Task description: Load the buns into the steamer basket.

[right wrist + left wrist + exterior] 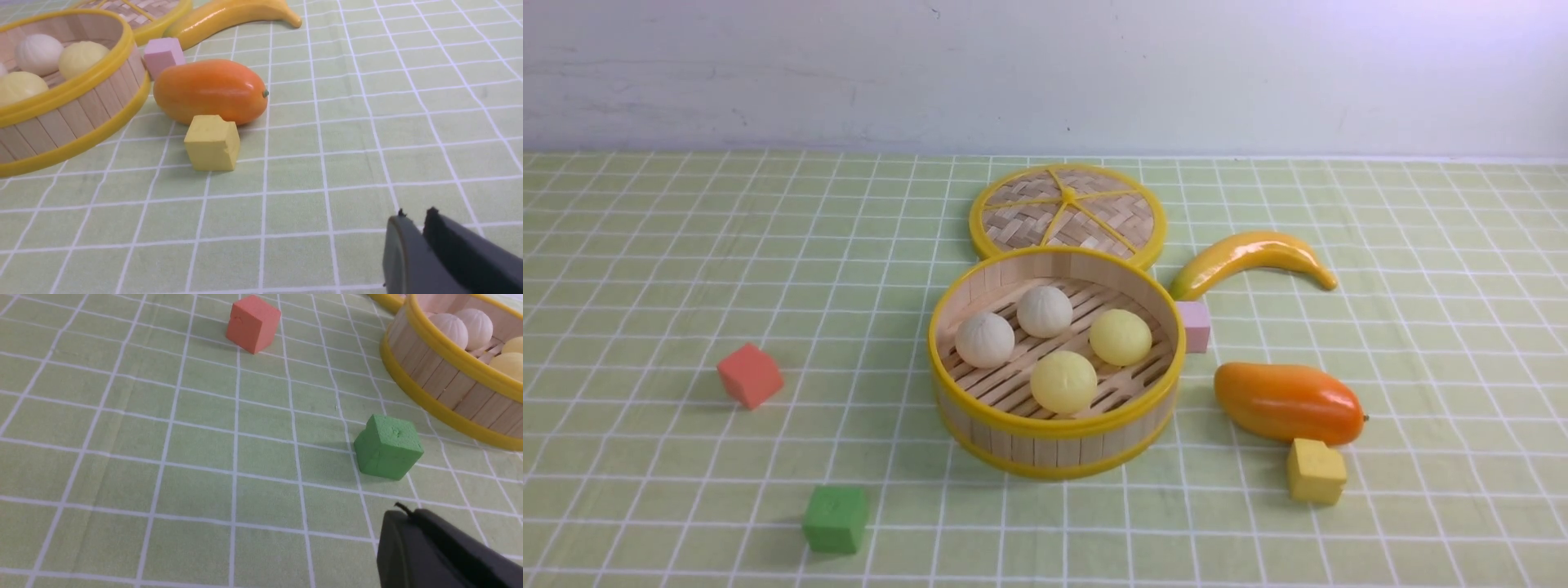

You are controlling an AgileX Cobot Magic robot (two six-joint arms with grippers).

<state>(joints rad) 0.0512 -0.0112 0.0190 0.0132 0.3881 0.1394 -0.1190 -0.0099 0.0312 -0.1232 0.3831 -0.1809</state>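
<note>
The steamer basket [1054, 437] stands mid-table. Inside it lie two off-white pleated buns [985, 340] [1045, 311] and two smooth pale yellow buns [1121, 336] [1063, 381]. The basket also shows in the left wrist view [445, 390] and in the right wrist view [77, 110]. Neither arm shows in the front view. My left gripper [406, 514] is shut and empty, over the cloth near the green cube [388, 446]. My right gripper [414, 218] is shut and empty, over the cloth to the right of the yellow cube [212, 143].
The woven lid [1067, 212] lies behind the basket. A banana [1252, 259], a pink cube [1194, 326], an orange mango [1288, 402] and the yellow cube [1316, 470] lie right of the basket. A red cube [750, 375] and the green cube [836, 518] lie left of it.
</note>
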